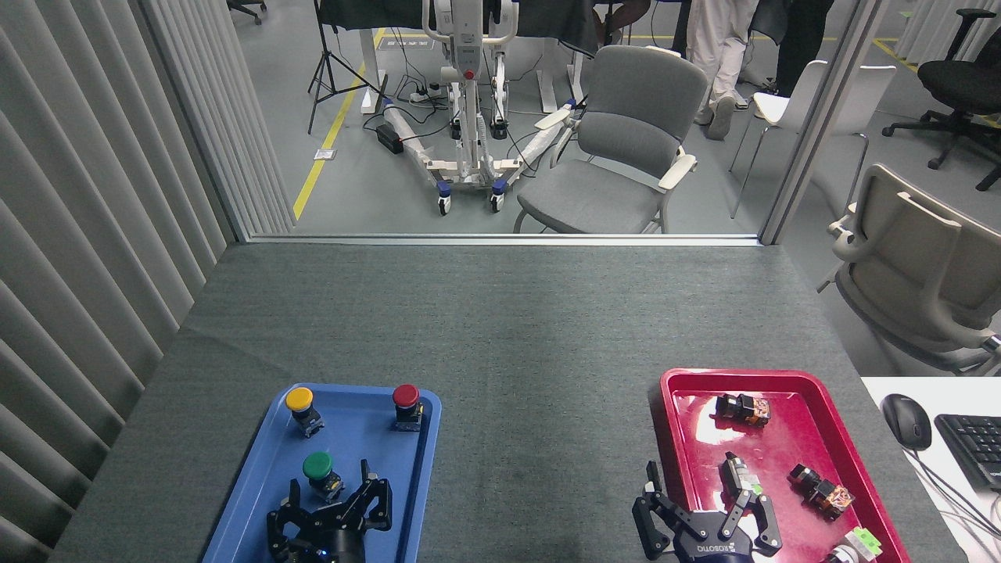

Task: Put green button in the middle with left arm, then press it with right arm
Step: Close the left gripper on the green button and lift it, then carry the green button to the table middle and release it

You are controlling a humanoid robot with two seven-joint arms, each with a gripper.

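The green button (317, 468) stands upright in the blue tray (266, 469), near its middle. Just below and to the right of it my left gripper (330, 494) is open, its fingers (369, 483) spread on either side of the button's base without holding it. My right gripper (704, 500) is open at the bottom right, over the left rim of the red tray (782, 383), with nothing between its fingers. The dark grey cloth of the middle (539, 391) lies between the two trays.
A yellow button (299, 403) and a red button (406, 399) stand at the blue tray's far end. Several small switch parts (743, 408) lie in the red tray. A mouse (906, 421) and keyboard (974, 446) sit at the right edge.
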